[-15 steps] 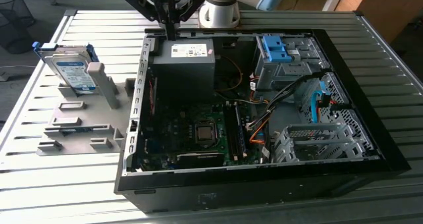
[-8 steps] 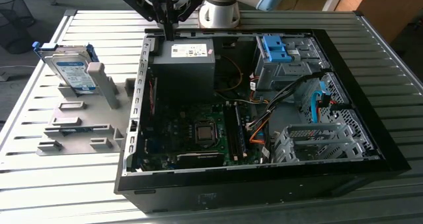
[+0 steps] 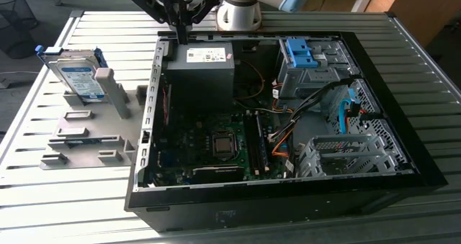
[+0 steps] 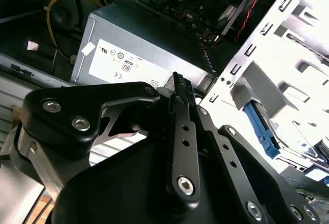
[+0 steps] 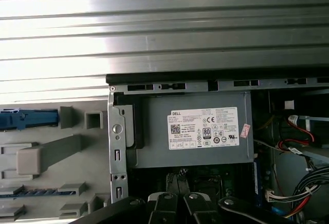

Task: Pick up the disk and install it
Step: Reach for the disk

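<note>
The disk (image 3: 76, 74), silver-grey with a white-and-blue label and a blue bracket, stands on edge in a grey holder (image 3: 88, 139) at the exterior view's left, outside the computer case. Its blue bracket edge (image 5: 29, 119) shows in the first wrist view. My gripper (image 3: 181, 35) hangs over the case's back edge, just above the back left corner of the grey power supply (image 3: 200, 66), well to the right of the disk. In the second wrist view the gripper (image 4: 178, 79) is shut, its black fingers pressed together with nothing between them.
The open black computer case (image 3: 392, 125) lies on a slatted metal table (image 3: 65, 201). Inside it are the motherboard (image 3: 216, 141), cable bundles, a blue drive-bay latch (image 3: 301, 52) and a metal drive cage (image 3: 338, 152). The holder's upright grey post (image 3: 114, 90) stands beside the disk.
</note>
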Available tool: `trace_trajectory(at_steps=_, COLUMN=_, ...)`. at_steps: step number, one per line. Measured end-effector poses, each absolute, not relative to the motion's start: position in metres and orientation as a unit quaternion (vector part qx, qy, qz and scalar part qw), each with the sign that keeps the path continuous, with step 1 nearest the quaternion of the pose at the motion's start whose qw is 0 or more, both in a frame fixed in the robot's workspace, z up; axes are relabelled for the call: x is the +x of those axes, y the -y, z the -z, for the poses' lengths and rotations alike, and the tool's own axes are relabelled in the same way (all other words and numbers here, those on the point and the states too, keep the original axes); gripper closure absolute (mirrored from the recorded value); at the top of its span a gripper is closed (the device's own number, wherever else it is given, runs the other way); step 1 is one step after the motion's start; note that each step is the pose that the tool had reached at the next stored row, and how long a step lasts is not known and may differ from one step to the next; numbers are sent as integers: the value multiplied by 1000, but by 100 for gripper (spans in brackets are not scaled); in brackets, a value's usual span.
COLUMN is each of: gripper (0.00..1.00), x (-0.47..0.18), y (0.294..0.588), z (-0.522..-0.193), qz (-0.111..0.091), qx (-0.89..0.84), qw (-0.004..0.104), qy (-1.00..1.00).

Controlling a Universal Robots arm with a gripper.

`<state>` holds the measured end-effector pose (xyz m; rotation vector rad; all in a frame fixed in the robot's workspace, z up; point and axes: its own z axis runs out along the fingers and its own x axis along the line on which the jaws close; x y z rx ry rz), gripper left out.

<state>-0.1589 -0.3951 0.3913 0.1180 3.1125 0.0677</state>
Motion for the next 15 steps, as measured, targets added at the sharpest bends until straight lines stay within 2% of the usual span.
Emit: trace_trajectory(at_steps=15, gripper=89, x=-167, y=395, z=-391, qz=-22, qx=38, qw=13, qy=-999)
